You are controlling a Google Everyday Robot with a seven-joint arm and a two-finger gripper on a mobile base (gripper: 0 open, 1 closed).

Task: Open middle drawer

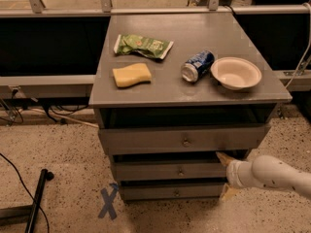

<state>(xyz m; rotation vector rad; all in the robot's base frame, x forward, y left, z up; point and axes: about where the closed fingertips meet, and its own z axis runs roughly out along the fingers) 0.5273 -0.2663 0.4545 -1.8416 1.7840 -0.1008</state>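
The middle drawer point(160, 171) is the grey front with a small round knob point(181, 171), second of three in the grey cabinet point(146, 93). It stands slightly out from the cabinet, like the top drawer point(146, 141) above it and the bottom drawer point(165, 192) below. My gripper point(224, 175) is at the middle drawer's right end on a white arm coming in from the right. Its two yellowish fingers are spread apart, one at the drawer's upper edge and one point(227, 192) beside the bottom drawer's right end. It holds nothing.
On the cabinet top lie a green snack bag point(143, 45), a yellow sponge point(131, 74), a blue can point(197, 65) on its side and a white bowl point(235, 73). A blue tape X point(108, 203) and a black pole point(36, 203) are on the floor at left.
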